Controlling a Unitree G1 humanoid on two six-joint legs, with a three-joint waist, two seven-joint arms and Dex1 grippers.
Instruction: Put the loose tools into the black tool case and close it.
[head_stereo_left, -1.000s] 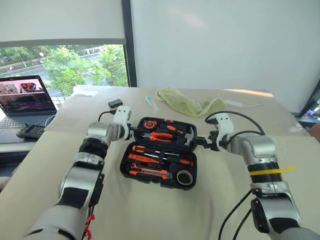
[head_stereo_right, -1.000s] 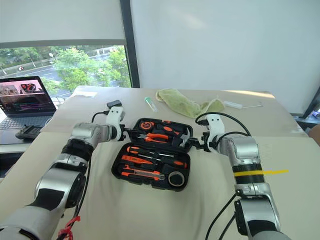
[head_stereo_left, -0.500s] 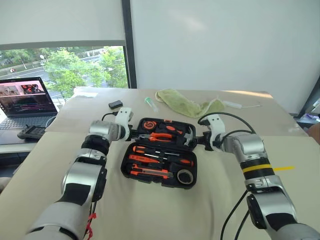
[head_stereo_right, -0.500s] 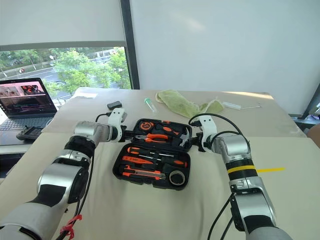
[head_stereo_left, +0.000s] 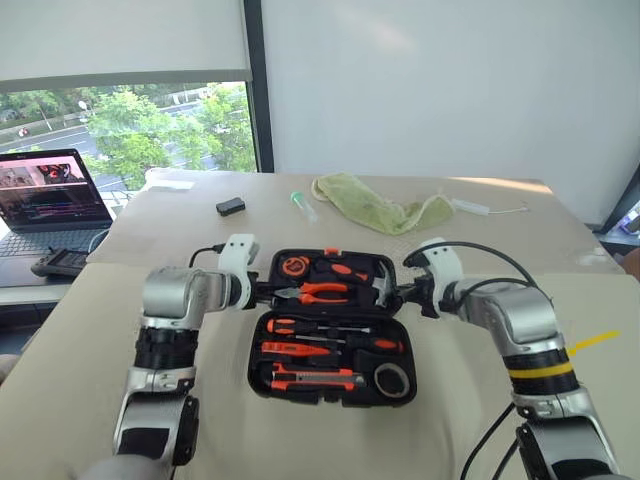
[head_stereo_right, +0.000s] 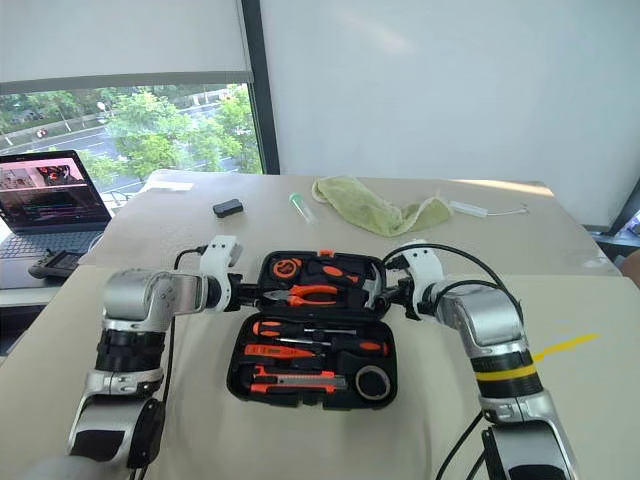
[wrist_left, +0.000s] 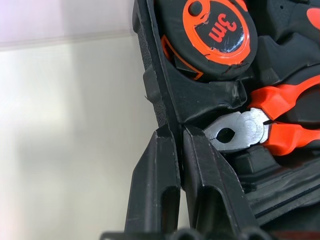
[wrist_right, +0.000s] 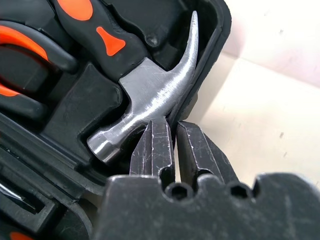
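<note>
The black tool case (head_stereo_left: 330, 325) lies open on the surface (head_stereo_left: 90, 330), its tools seated in the moulded slots. The left gripper (wrist_left: 172, 137) is pinched tight on the lid's left rim, and the right gripper (wrist_right: 172, 135) is clamped on the lid's right rim beside the hammer (wrist_right: 145, 107).

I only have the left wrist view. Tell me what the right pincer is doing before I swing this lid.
Observer: The right pincer is shut on the right rim of the black tool case, next to the hammer.
Operator: Check the near half of the case.
Observer: The tape roll and the utility knife lie in their slots there.
Operator: Report what is behind the case.
Observer: A green cloth and a small black box lie on the table beyond it, both apart from the case.
</note>
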